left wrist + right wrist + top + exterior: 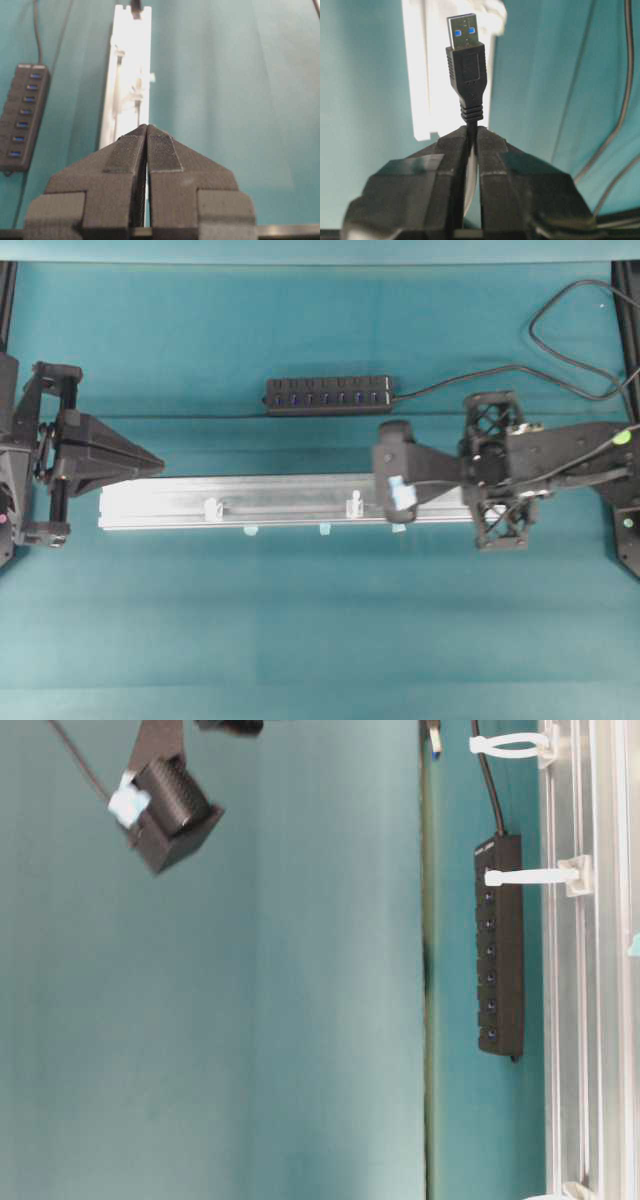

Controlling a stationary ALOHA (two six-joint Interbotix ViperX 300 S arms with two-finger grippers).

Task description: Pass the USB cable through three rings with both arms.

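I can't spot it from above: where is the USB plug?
In the right wrist view, the USB plug sticks out just beyond the shut right gripper, which pinches its cord, over the pale rail.

USB cable point(465, 65) plug upright above rail; rings point(212, 509) seemingly unthreaded

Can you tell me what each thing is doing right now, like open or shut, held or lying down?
left gripper: jaws shut, empty.
right gripper: jaws shut on the cable just behind the plug.
USB cable: held, plug sticking out past the jaws, not yet through any ring.
rings: upright on the rail, nothing through the ones in view.
hub bar: lying flat, ports empty.
rail: lying flat.
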